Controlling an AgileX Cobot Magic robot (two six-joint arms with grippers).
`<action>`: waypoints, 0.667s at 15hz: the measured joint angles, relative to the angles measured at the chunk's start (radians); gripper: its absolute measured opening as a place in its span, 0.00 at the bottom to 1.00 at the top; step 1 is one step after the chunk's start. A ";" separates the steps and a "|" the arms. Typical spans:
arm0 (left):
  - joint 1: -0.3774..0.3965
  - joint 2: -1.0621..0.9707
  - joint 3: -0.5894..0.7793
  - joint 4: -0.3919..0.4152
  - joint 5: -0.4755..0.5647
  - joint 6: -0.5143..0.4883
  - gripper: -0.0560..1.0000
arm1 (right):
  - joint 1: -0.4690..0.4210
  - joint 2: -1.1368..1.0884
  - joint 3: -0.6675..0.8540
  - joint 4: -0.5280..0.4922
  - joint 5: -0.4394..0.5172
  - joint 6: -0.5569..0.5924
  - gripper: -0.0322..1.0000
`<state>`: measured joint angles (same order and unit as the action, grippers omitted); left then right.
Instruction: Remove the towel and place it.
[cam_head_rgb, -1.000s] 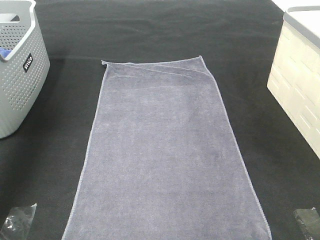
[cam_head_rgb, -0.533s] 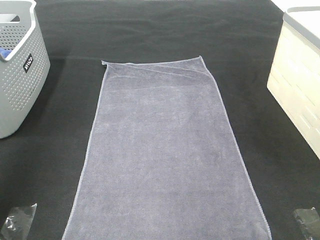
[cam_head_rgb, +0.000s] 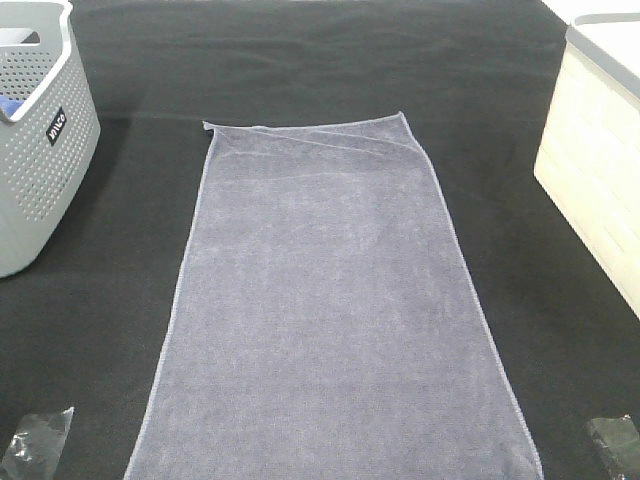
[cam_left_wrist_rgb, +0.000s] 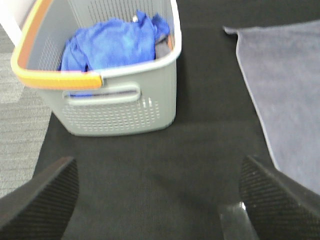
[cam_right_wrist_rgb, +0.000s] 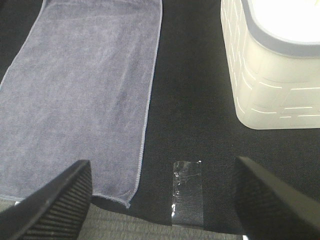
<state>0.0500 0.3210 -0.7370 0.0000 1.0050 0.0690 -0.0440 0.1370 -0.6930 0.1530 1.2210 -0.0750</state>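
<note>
The grey-lavender towel (cam_head_rgb: 330, 300) lies spread flat on the black table cloth (cam_head_rgb: 300, 60), its long side running from the front edge toward the back. One far corner is slightly folded over. In the left wrist view my left gripper (cam_left_wrist_rgb: 160, 200) is open over bare black cloth, with the towel (cam_left_wrist_rgb: 290, 85) to one side and the grey basket (cam_left_wrist_rgb: 120, 115) to the other. My right gripper (cam_right_wrist_rgb: 165, 200) is open too, hovering by the table's front edge beside the towel's (cam_right_wrist_rgb: 80, 90) near corner. Neither gripper touches the towel.
The perforated grey basket (cam_head_rgb: 40, 150) stands at the left and holds a blue cloth (cam_left_wrist_rgb: 112, 42). A cream-white bin (cam_head_rgb: 600, 170) with a grey rim stands at the right. Clear tape patches (cam_head_rgb: 35, 440) (cam_right_wrist_rgb: 187, 192) are stuck near the front corners.
</note>
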 joint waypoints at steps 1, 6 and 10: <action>0.000 -0.068 0.037 0.000 0.021 0.005 0.83 | 0.000 -0.052 0.027 -0.002 0.000 -0.001 0.76; 0.000 -0.324 0.158 -0.030 0.176 0.007 0.83 | 0.000 -0.141 0.142 -0.011 0.002 -0.030 0.76; 0.000 -0.327 0.213 -0.077 0.093 0.025 0.83 | 0.000 -0.141 0.202 -0.022 -0.032 -0.070 0.76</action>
<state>0.0500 -0.0060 -0.5240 -0.0770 1.0980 0.0940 -0.0440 -0.0040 -0.4910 0.1310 1.1890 -0.1450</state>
